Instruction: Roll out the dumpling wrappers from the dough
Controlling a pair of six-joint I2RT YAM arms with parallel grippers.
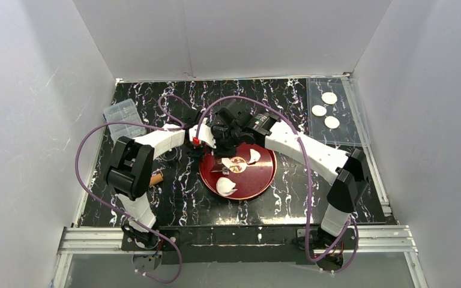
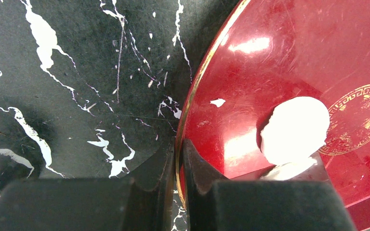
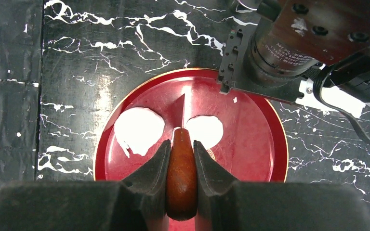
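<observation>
**Plate Clamped, Knife Held Over Scraps of Dough**

A red plate [image 1: 263, 180] with a gold rim is seen at the middle of a black marbled table [image 1: 276, 102], with both arms bent in over it. The plate's far left rim is pinched between the closed fingers of the left gripper [image 2: 178, 144]. A wooden-handled knife is clasped lengthwise by the right gripper [image 3: 181, 143]. Its blade is pushed out well past the fingertips and pointed over the plate's middle.

The dough [image 1: 225, 186] is found on the plate in ragged white pieces. In the overhead view one curled piece is seen by the near rim and two more around the middle. Whether the knife's blade is touching the piece beside it cannot be told.

Three dumpling wrappers [image 1: 319, 110] are laid apart from one another on a clear sheet [image 1: 348, 135] at the table's far right corner, well away from the plate. A clear plastic box [image 1: 120, 117] is set near the far left edge.
</observation>
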